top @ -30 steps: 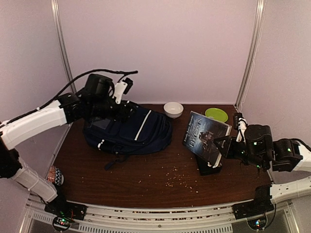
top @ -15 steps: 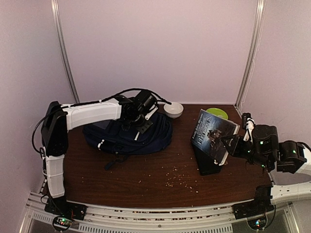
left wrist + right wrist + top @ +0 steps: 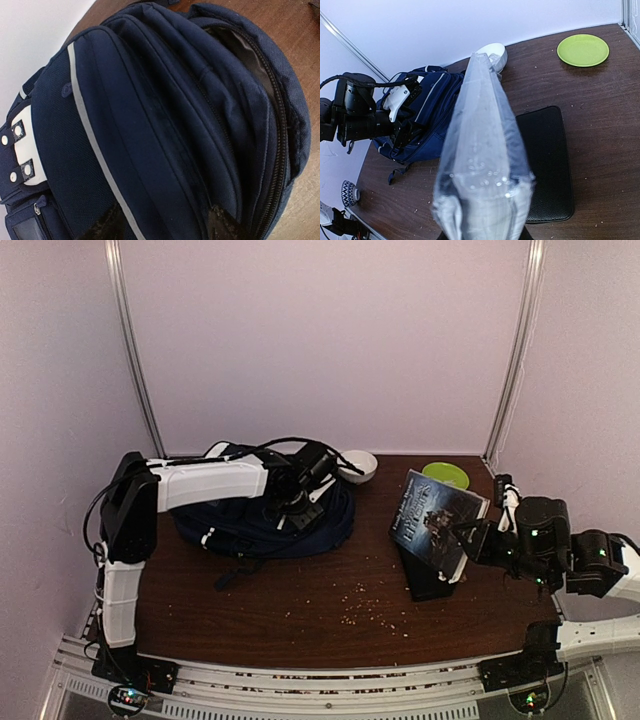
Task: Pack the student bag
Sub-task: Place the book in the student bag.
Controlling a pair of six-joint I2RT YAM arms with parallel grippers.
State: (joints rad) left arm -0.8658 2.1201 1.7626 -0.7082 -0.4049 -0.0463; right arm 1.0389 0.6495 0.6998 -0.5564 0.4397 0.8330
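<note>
Scattered crumbs [image 3: 372, 608] lay on the bench [image 3: 280, 590] nearest the arm bases. Just beyond them, at right, a flat black case [image 3: 432, 582] rested on the wood. Above it the right tool [image 3: 465, 538] was pinched on one edge of a wrapped book [image 3: 432, 515], held upright and clear of the bench, its clear wrapper seen edge-on from the right wrist. Farther back, left of centre, the student bag [image 3: 240, 525] lay on the bench, front face up. The left tool [image 3: 300, 502] hovered over its top end, fingers spread wide and gripping nothing. The left wrist view showed the main compartment's zip parted and grey lining inside; whether anything was packed could not be told. A white bowl [image 3: 357, 466] and a green plate [image 3: 445, 476] sat at the far edge. Judged progress: early. The bag was open and the book lifted but well apart from the bag; insertion and closing were left.
</note>
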